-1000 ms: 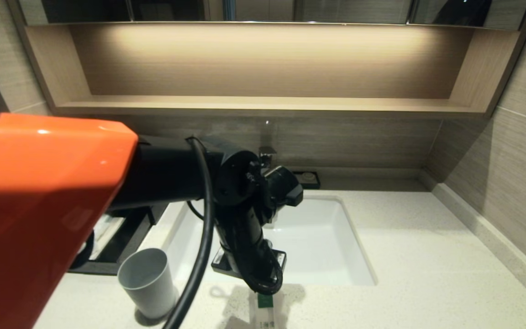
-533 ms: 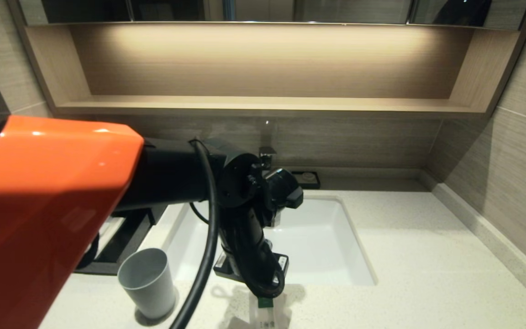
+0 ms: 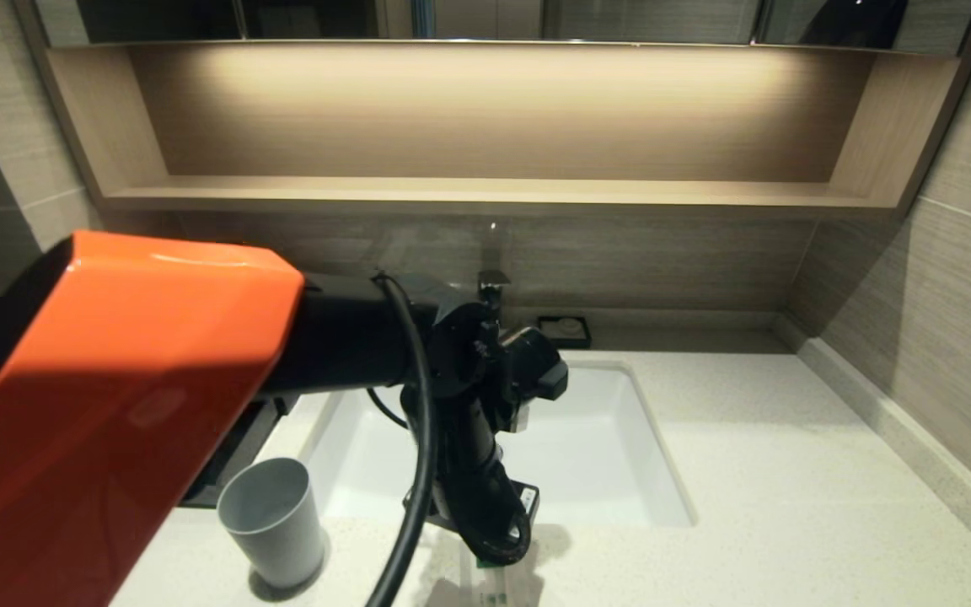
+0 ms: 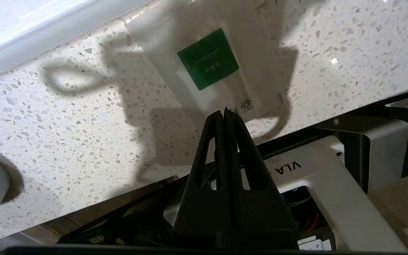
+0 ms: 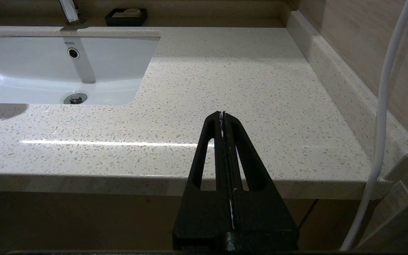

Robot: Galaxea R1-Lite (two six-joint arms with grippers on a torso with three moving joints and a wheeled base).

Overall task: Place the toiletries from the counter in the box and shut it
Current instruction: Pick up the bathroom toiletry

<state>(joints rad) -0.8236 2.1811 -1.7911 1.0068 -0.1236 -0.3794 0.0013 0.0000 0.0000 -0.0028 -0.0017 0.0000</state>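
Head view, left tool (image 4: 224, 112) shut and empty above sachet on counter (image 3: 789, 472), orange arm (image 3: 115, 396) hiding box, cup (image 3: 270, 518) nearby.

You see a glossy speckled stone counter (image 5: 225, 78), a translucent plastic sachet (image 4: 225, 53), and a matt grey plastic cup (image 3: 270, 523).

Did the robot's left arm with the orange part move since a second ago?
Yes. In the head view the left arm has shifted rightward and a bit lower against the grey cup, hiding more of the black box.
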